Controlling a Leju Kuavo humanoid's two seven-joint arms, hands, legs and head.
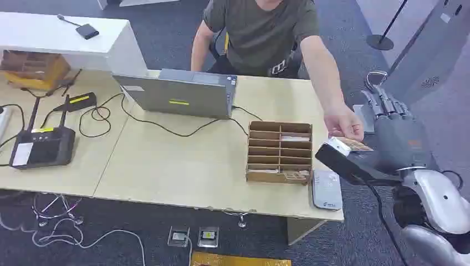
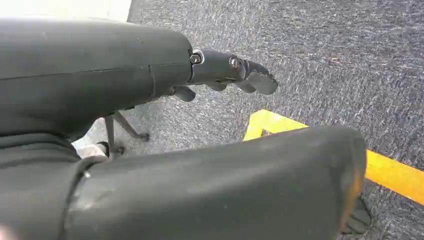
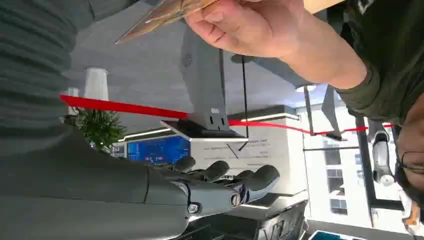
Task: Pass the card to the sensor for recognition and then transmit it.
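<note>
a person's hand holds the tan printed card by the robot's released right hand, beside the brown cardboard sorter on the pale wooden surface; left hand released over carpet; no writing legible

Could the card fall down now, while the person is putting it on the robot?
It might. The person's hand holds the card beside the right robot hand, whose fingers look stretched out, not wrapped around it. If the person lets go before they close, the card could slide off to the floor, because the robot hand is past the table edge.
</note>
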